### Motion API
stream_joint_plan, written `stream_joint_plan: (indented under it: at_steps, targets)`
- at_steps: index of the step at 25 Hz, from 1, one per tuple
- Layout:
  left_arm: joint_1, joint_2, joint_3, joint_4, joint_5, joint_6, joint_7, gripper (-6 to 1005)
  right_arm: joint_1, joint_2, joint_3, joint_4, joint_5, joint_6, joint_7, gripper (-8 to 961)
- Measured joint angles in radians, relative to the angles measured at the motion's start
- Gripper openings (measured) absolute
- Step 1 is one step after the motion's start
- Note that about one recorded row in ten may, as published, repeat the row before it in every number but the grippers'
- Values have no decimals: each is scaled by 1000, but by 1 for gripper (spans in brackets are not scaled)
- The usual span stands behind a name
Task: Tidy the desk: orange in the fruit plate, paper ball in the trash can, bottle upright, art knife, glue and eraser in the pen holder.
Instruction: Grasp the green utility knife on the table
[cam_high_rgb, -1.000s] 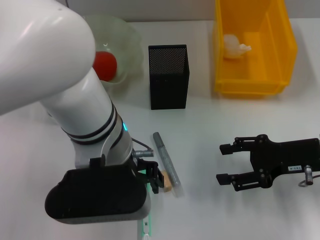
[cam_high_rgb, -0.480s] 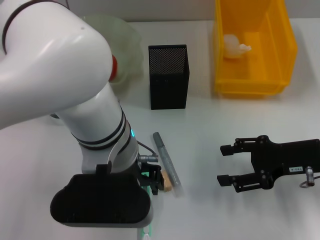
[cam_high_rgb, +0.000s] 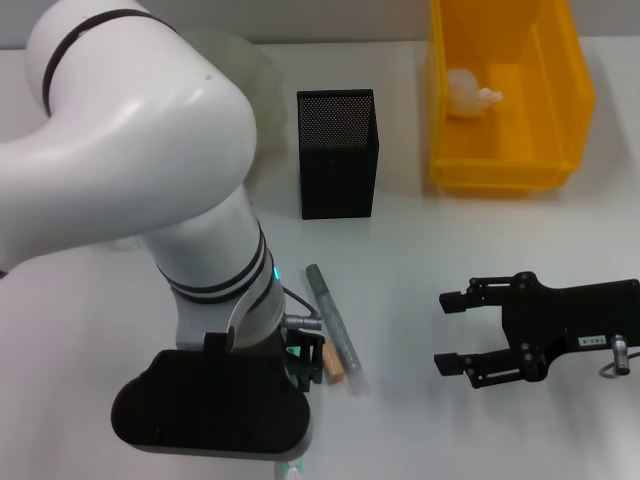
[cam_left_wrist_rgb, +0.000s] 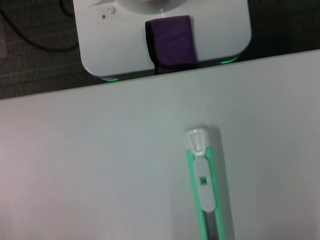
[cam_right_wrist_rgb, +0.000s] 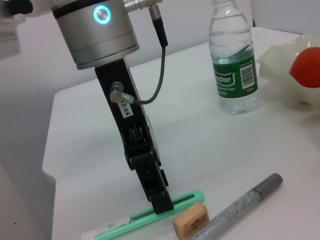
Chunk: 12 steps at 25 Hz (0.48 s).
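Right wrist view: left gripper (cam_right_wrist_rgb: 161, 199) tips down on green art knife (cam_right_wrist_rgb: 150, 214), finger spacing unclear; eraser (cam_right_wrist_rgb: 190, 218) just beside. Right gripper (cam_high_rgb: 452, 328) fingers apart, well clear.

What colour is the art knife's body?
Mint green with a white slider; the art knife shows best in the left wrist view.
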Motion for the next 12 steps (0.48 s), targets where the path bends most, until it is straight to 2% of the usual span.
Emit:
stream_joint_plan:
  at_steps: [12]
  targets:
    - [-8,0,53,9,-9,-12,-29,510,-1,0,0,2,-14,0,-3,792]
